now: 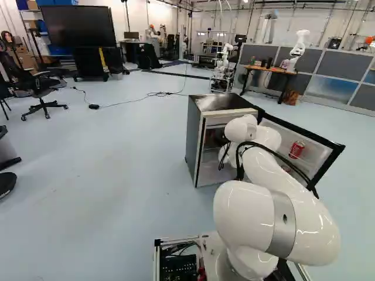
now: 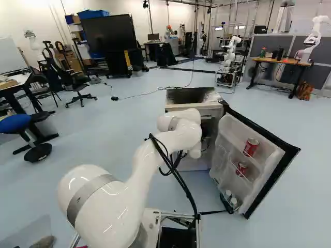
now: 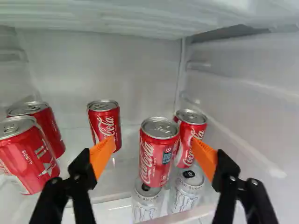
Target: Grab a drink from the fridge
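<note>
The fridge (image 1: 196, 149) stands ahead of the arm with its door (image 2: 266, 155) swung open. The arm's wrist end is at its opening, hiding the gripper in both base views. In the wrist view the gripper (image 3: 153, 141) is open inside the fridge, its orange pads (image 3: 101, 156) either side of a red can (image 3: 159, 151) with gaps between. Another red can (image 3: 190, 135) stands just behind, close to the other finger. A third red can (image 3: 104, 123) is farther back, and two more (image 3: 25, 154) stand outside the opposite finger. Two silver cans (image 3: 147, 203) are low beneath the central ones.
A shelf or ceiling panel (image 3: 117, 18) spans above the cans, and the fridge's inner side wall (image 3: 252, 112) is close beside one finger. Red cans (image 2: 251, 148) sit in the door racks. Office chairs (image 1: 41, 88), a desk (image 1: 269, 70) and another robot (image 1: 297, 50) stand farther off.
</note>
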Motion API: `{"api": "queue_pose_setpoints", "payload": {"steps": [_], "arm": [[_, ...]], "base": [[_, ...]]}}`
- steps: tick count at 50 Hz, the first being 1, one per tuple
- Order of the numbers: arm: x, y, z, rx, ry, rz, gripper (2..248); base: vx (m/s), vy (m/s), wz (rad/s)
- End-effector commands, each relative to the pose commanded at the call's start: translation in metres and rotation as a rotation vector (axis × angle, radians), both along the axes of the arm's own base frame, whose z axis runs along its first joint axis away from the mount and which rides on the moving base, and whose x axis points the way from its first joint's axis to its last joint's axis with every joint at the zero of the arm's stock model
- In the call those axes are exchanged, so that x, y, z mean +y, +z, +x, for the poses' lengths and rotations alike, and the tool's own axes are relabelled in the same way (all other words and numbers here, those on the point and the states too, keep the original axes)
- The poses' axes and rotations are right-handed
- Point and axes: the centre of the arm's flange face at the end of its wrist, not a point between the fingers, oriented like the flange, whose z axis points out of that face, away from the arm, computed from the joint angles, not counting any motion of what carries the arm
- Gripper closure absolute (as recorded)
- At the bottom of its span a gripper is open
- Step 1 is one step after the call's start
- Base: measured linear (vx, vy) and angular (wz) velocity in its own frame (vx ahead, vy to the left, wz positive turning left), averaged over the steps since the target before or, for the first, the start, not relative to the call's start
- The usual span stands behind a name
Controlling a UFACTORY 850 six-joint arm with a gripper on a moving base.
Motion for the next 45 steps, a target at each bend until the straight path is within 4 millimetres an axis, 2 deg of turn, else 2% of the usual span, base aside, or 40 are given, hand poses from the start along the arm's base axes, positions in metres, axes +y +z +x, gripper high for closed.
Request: {"api": "queue_pose_setpoints", "payload": {"steps": [4, 5, 9, 10, 14, 15, 28, 45], "arm": [[0.0, 0.0, 0.0, 0.0, 0.0, 0.0, 35], [0.0, 0.0, 0.0, 0.0, 0.0, 0.0, 74], [0.0, 0.0, 0.0, 0.0, 0.0, 0.0, 74], [0.0, 0.0, 0.0, 0.0, 0.0, 0.0, 112], [0.0, 0.0, 0.0, 0.0, 0.0, 0.0, 112], [0.0, 0.0, 0.0, 0.0, 0.0, 0.0, 148], [0.0, 0.002, 0.0, 0.0, 0.0, 0.0, 155], [-0.001, 0.024, 0.002, -0.001, 0.0, -0.001, 155]], "base": [[0.0, 0.0, 0.0], [0.0, 0.0, 0.0], [0.0, 0.0, 0.0], [0.0, 0.0, 0.0], [0.0, 0.0, 0.0], [0.0, 0.0, 0.0], [0.0, 0.0, 0.0], [0.0, 0.0, 0.0]]}}
